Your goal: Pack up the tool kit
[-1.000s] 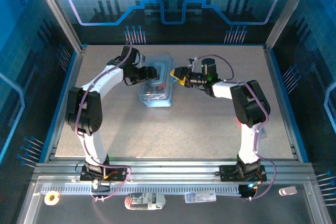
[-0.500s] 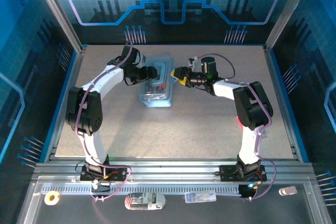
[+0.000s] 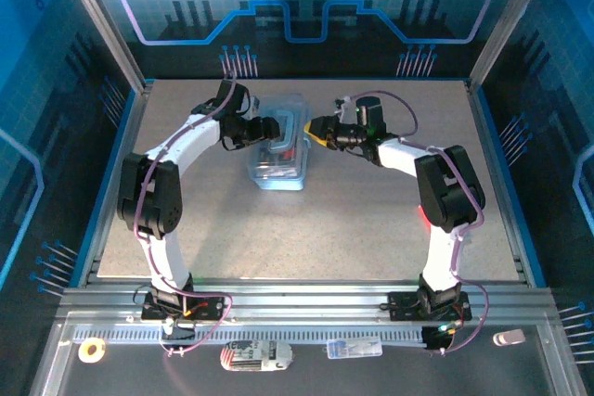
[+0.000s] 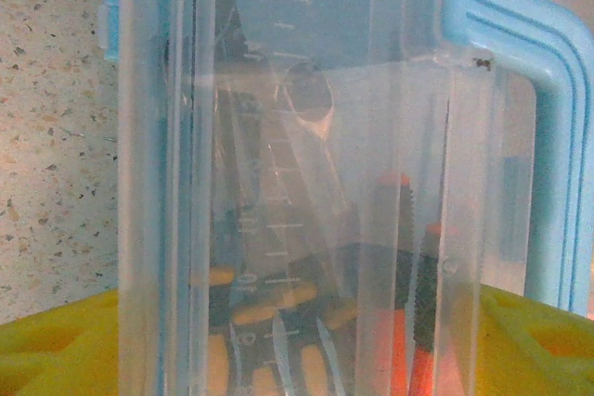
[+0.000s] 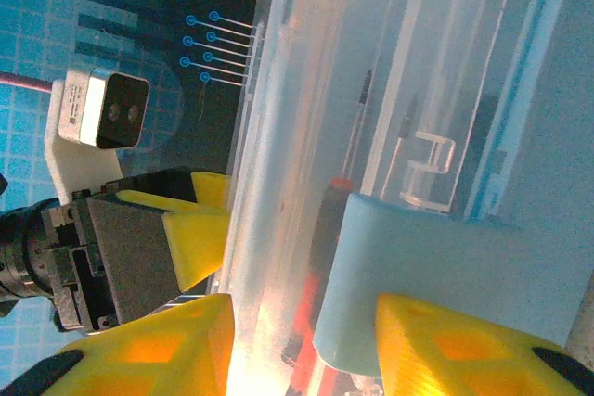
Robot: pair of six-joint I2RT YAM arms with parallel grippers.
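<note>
**Both grippers at the far end of the tool kit box, mid-table**

We find the tool kit box (image 3: 277, 169), pale blue and translucent, lying on the table (image 3: 371, 220) toward its far middle, between the two arms. The left gripper (image 3: 271, 128) is at the box's far left side and the right gripper (image 3: 314, 130) at its far right side, facing each other across it. In the left wrist view the yellow fingers (image 4: 56, 350) stand wide apart with the clear box wall between them. Black-and-orange screwdrivers (image 4: 401, 266) show inside through the plastic. In the right wrist view the fingers (image 5: 445, 345) are likewise spread, with the pale-blue side latch and a clear edge between them. We cannot tell whether either pair actually presses the plastic.
</note>
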